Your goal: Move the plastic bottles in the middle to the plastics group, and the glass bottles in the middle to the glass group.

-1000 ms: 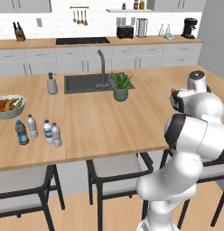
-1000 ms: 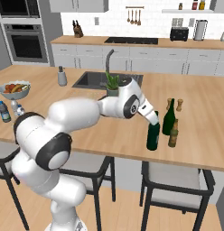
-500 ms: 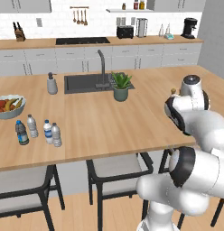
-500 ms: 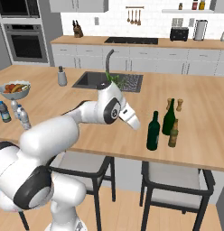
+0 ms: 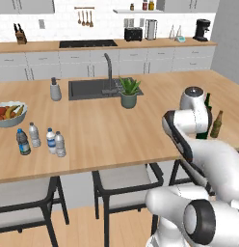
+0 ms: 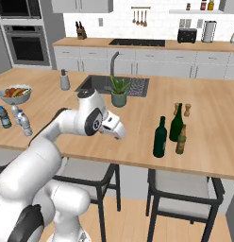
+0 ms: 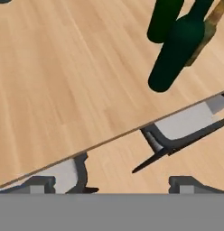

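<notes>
The very dark green wine bottle (image 6: 160,137) stands upright by the counter's front edge, right beside the brighter green wine bottle (image 6: 176,123) and the amber beer bottle (image 6: 181,140). My gripper (image 6: 121,135) hangs open and empty over the counter, well to the left of them. In the hand view the dark bottle (image 7: 177,49) sits at the upper right, apart from my gripper (image 7: 114,185). At the counter's left end the white-capped bottle (image 5: 51,141) and the greyish-clear bottle (image 5: 59,144) stand next to the dark-capped bottle (image 5: 23,142) and a pale-capped one (image 5: 34,135).
Two wooden shakers (image 6: 181,109) stand behind the glass bottles. A potted plant (image 6: 119,91) and the sink (image 6: 114,86) lie mid-counter, a soap dispenser (image 5: 55,89) and a fruit bowl (image 5: 8,113) to the left. Chairs (image 6: 182,186) are tucked under the front edge.
My arm has swung back from the dark wine bottle toward the middle of the counter, the gripper staying open. The bottle stays standing beside the other glass bottles.
</notes>
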Tool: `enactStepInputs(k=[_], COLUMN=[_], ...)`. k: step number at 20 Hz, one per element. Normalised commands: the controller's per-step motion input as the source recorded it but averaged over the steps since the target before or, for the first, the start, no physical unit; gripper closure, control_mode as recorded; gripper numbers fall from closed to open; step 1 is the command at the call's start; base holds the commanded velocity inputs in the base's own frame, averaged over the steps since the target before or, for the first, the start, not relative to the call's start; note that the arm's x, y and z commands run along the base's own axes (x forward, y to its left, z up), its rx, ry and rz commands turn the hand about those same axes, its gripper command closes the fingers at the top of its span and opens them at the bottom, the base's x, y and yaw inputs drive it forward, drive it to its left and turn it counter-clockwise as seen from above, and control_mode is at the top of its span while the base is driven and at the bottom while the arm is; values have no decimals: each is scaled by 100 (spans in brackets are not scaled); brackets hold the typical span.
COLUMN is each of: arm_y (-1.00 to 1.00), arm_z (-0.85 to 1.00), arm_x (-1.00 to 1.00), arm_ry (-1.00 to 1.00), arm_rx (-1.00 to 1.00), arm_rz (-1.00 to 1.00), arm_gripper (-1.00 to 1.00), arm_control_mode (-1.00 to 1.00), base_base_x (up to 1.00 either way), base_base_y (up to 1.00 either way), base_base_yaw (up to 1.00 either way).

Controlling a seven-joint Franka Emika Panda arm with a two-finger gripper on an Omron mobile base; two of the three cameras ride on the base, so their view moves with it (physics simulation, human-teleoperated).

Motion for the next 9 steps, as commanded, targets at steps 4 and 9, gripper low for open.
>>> enactStepInputs(k=[4, 9], arm_y=[72, 56], arm_z=[15, 21], arm_x=[-37, -40], arm_ry=[20, 5], arm_rx=[0, 2], arm_rz=[55, 36], arm_gripper=[-100, -100], arm_control_mode=[-100, -100], base_base_x=[0, 0], base_base_y=[0, 0], base_base_yaw=[0, 0])
